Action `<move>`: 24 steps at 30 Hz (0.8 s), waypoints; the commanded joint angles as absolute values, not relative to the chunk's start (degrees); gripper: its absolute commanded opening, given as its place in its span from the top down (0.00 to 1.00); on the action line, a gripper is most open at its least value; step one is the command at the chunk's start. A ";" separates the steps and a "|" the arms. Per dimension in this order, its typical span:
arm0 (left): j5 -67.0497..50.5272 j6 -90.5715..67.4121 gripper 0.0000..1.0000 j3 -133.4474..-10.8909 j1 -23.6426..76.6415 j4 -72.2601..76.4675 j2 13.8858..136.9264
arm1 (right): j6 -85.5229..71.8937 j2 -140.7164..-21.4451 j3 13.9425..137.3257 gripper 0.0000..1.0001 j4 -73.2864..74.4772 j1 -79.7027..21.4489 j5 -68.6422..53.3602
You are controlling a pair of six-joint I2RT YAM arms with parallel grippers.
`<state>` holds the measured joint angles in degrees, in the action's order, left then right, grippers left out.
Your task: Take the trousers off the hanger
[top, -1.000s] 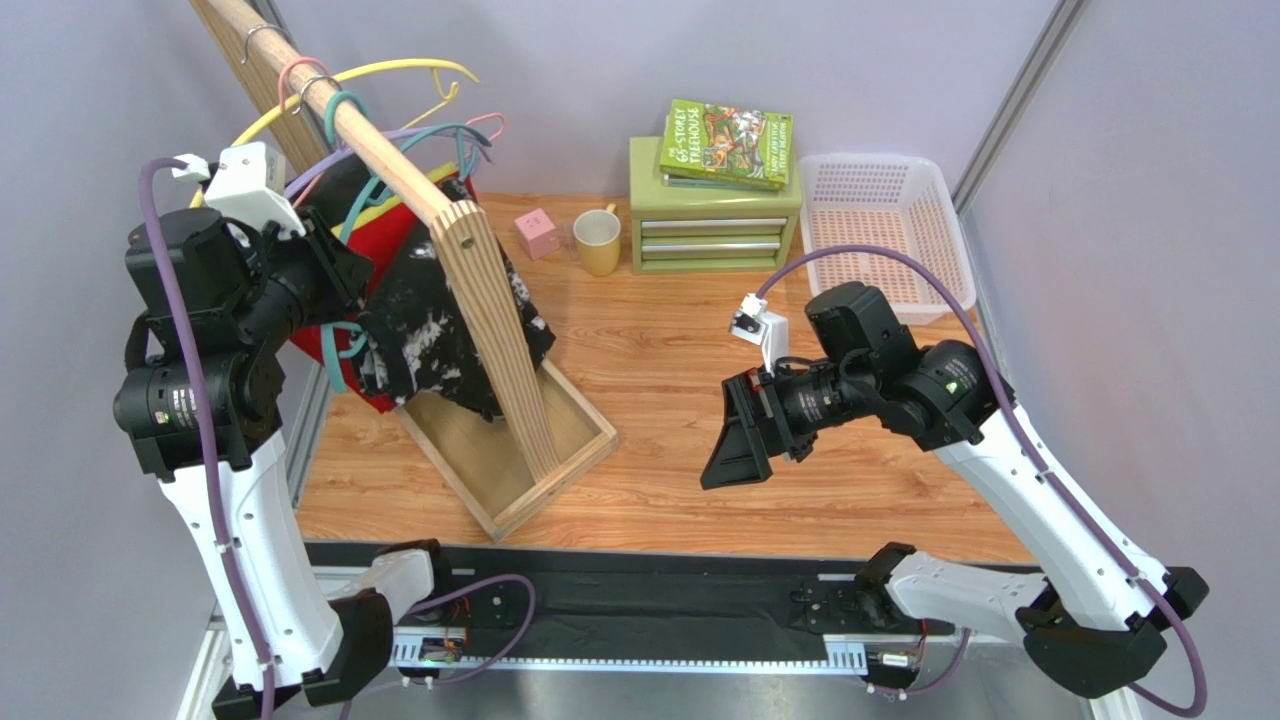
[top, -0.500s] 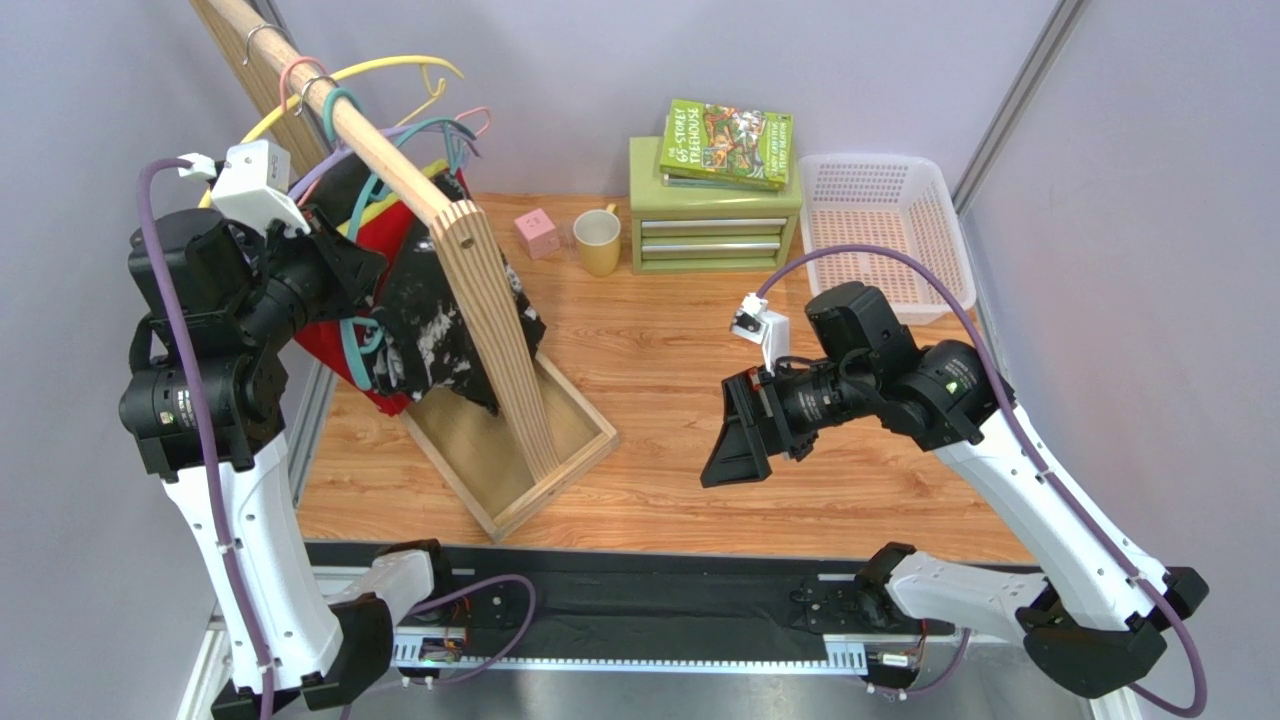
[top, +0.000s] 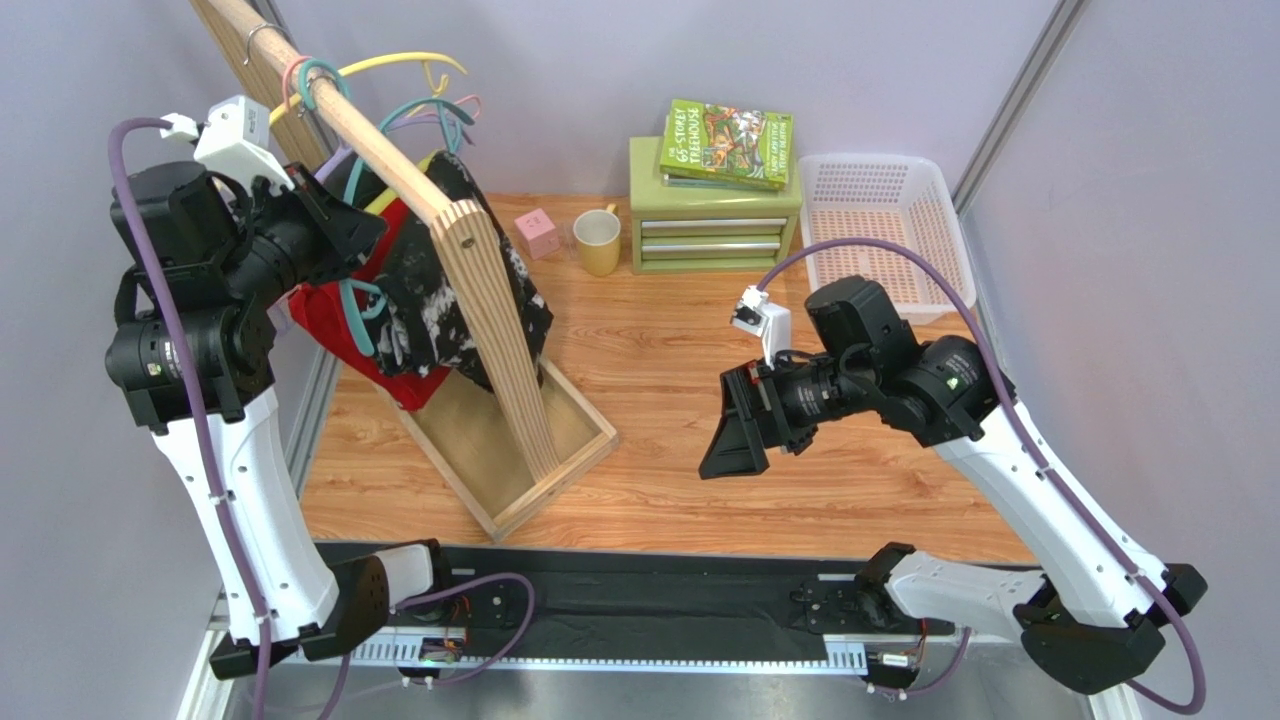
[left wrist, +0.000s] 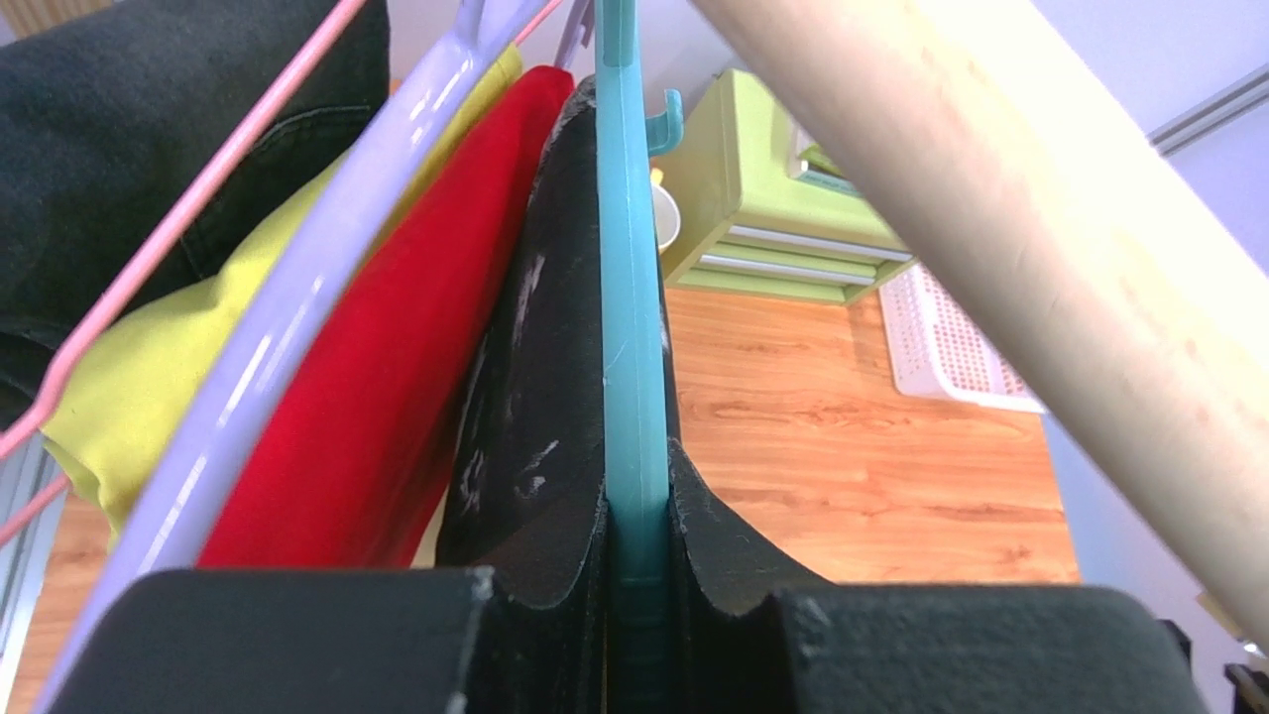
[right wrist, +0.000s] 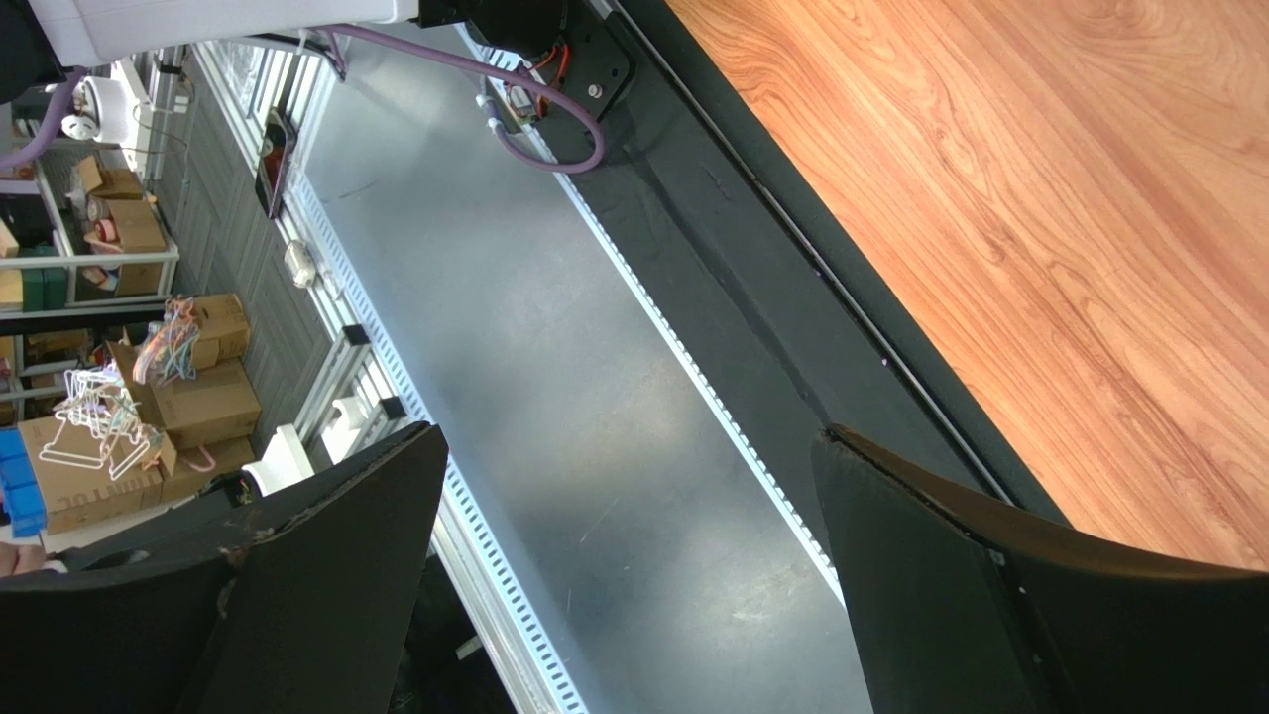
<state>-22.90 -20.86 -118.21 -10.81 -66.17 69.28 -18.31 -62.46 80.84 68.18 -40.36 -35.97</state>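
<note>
Left gripper (left wrist: 638, 554) first: its jaws are clamped on the flat bar of a teal hanger (left wrist: 626, 298), pads pressed tight on both sides, up beside the slanted wooden rail (top: 376, 150). The black trousers (left wrist: 536, 372) with white splatter are draped over that same bar, right against the fingers. The red trousers (left wrist: 373, 402) hang just left of them, next to a lavender hanger (left wrist: 283, 372). Both pairs are off the table, on the left side by the rack. Some yellow cloth (left wrist: 119, 417) and a dark garment (left wrist: 164, 134) are bunched further left, with a thin pink hanger (left wrist: 194, 223) crossing them.

Out from there, the left arm stands tall from its near-left base, elbow high, forearm reaching right into the clothes.

Over to the right gripper (right wrist: 629, 444): jaws wide apart, nothing between them, angled down toward the near edge of the table (top: 721, 345). Its arm leans in from the near-right base, wrist bent left, well apart from the rack.

The count: two arms, two trousers. From the wrist view I make out three hangers, and the top view adds a yellow hanger (top: 376, 68). At the far side there is one green drawer chest (top: 714, 225) with two books (top: 729, 143) on top. There is one yellow cup (top: 597, 240), one pink cube (top: 537, 233) just left of it, and one mesh basket (top: 879, 218) far right.
</note>
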 commanded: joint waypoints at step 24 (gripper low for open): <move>-41.48 -29.17 1.00 -107.33 -10.90 -42.72 66.89 | -22.23 -64.25 81.21 0.00 61.70 -40.52 -32.34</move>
